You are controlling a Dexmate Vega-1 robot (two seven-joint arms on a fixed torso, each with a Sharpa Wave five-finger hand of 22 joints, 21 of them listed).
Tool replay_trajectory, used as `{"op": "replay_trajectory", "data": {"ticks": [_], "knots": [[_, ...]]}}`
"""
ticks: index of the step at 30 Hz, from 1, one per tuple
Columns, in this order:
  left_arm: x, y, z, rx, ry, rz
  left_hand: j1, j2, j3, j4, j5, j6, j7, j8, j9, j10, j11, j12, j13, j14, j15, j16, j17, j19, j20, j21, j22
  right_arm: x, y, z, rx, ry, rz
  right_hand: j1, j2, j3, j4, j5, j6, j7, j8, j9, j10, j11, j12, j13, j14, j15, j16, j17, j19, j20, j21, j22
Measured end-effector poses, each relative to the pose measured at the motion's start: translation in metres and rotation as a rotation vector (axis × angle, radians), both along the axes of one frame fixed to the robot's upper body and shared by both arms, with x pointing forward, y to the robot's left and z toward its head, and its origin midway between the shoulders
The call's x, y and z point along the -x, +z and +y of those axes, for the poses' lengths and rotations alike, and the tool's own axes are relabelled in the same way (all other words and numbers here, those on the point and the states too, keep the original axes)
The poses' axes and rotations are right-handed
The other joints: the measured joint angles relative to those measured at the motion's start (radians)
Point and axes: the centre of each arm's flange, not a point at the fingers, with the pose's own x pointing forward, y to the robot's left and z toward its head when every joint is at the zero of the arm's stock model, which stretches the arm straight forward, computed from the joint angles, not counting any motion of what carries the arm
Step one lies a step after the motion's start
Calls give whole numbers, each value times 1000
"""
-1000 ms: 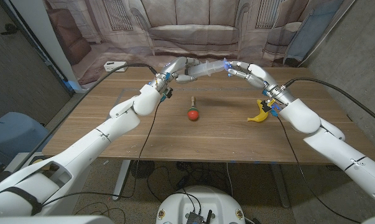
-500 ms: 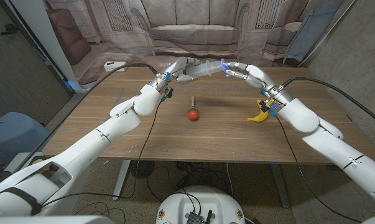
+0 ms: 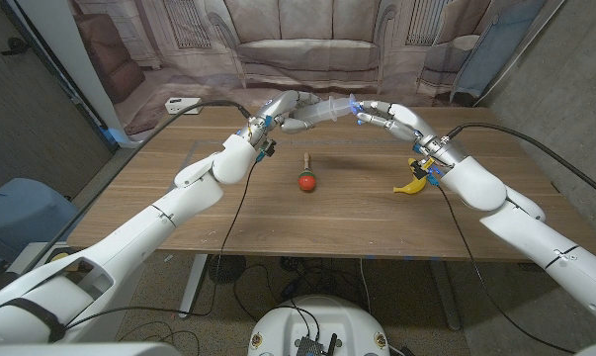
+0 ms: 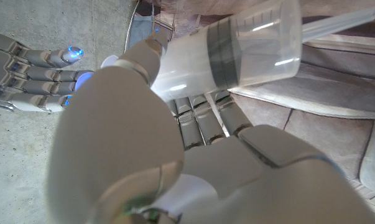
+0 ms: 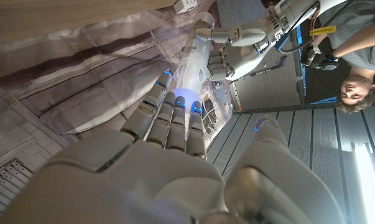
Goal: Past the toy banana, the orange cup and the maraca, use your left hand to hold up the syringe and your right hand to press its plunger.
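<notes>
My left hand (image 3: 286, 107) grips a clear syringe (image 3: 324, 112) and holds it level in the air over the table's far side. In the left wrist view the barrel (image 4: 237, 53) with its dark seal lies across my left hand (image 4: 175, 168). My right hand (image 3: 388, 118) reaches in from the right with straight fingers, and its fingertips (image 3: 357, 109) meet the syringe's plunger end. The right wrist view shows my right hand (image 5: 162, 162) with the syringe (image 5: 193, 59) in line beyond its fingertips. A red-headed maraca (image 3: 306, 178) and a toy banana (image 3: 412, 179) lie on the wooden table (image 3: 228, 218).
A white power strip (image 3: 182, 104) sits at the table's far left corner, against a printed backdrop. Black cables run from both wrists over the tabletop. A person (image 5: 355, 68) is visible at the edge of the right wrist view.
My right hand has edged a little toward the left hand along the syringe's axis. The left hand, maraca and banana have stayed in place.
</notes>
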Motion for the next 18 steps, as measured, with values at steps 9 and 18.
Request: {"op": "replay_trajectory", "data": {"ticks": [9, 18], "knots": [[0, 0, -1, -1, -5, -2, 0, 0, 0, 0, -1, 0, 0, 0, 0, 0, 0, 0, 0, 0, 0, 0, 0, 0, 0, 11, 0, -1, 0, 2, 0, 3, 6, 0, 0, 0, 0, 0, 0, 0, 0, 0, 0, 0, -3, 0, 0, 0, 0, 0, 0, 0, 0, 0], [0, -1, -1, 0, -4, 0, 0, 0, 0, 0, -3, 0, 0, 0, 1, 0, 0, -1, 0, 0, 0, -1, 0, -2, -2, 11, 0, -5, -2, 4, -7, 9, 15, 0, 0, 0, 0, 0, 0, 0, -6, 0, 0, 0, -4, 3, 0, 0, 0, 0, 5, 6, 0, 0]]}}
